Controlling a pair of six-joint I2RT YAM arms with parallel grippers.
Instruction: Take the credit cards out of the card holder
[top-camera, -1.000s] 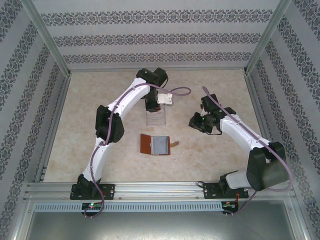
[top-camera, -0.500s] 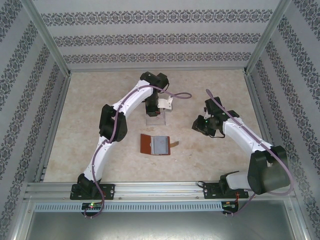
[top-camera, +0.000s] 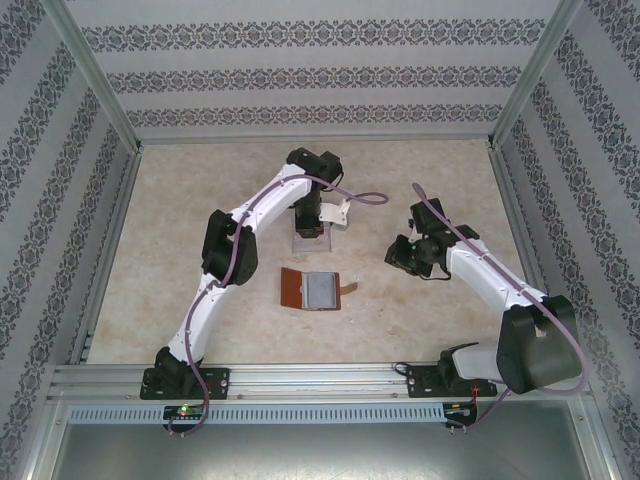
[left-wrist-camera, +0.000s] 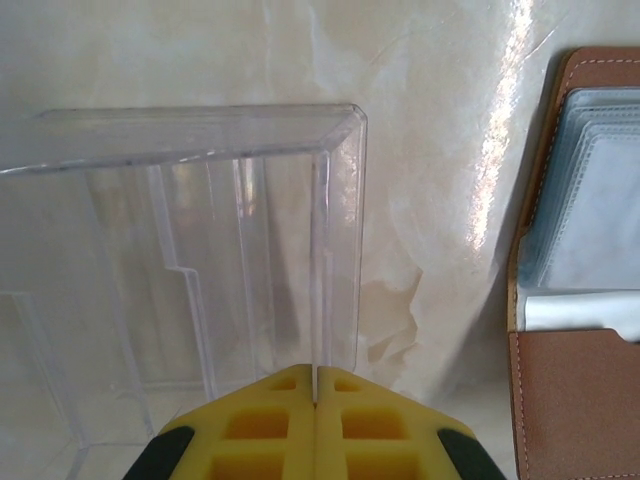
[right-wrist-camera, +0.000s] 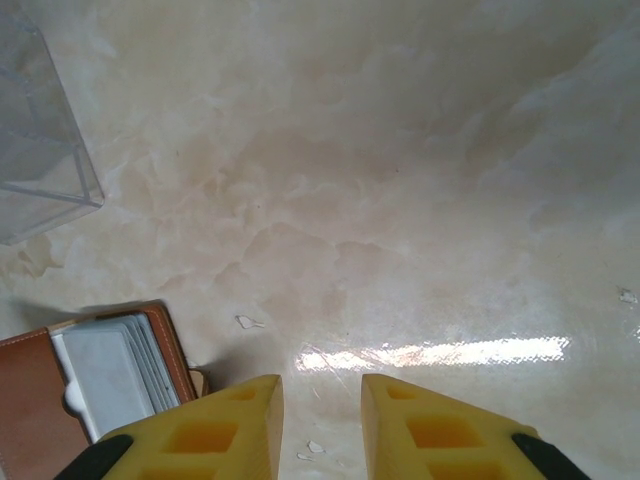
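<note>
We find the card holder (top-camera: 312, 290) open, its long axis across the table and credit cards (right-wrist-camera: 103, 375) in its pockets, just base-side of the clear tray (left-wrist-camera: 200, 125), nearer our left gripper (left-wrist-camera: 315, 385), which is pinched closed with nothing seen in it, than our empty, slightly parted right gripper (right-wrist-camera: 320, 390).

Left wrist view: clear tray (left-wrist-camera: 200, 250) ran off the left edge & btm of frame, so its full outline wasn't visible. Card holder (left-wrist-camera: 575, 400) was cut by the right edge & btm right corner; just a strip of leather & pockets showed. Left gripper (left-wrist-camera: 315, 390) fingers were cropped at btm edge.

Right wrist view: card holder cut off at btm left, tray at upper left, right gripper (right-wrist-camera: 320, 385) cropped at btm. Cards (right-wrist-camera: 105, 375) in the pockets: print too faint to read, count unclear.

Top view: left arm (top-camera: 250, 215) wrist hid part of the tray; gripper fingers too small to judge.
</note>
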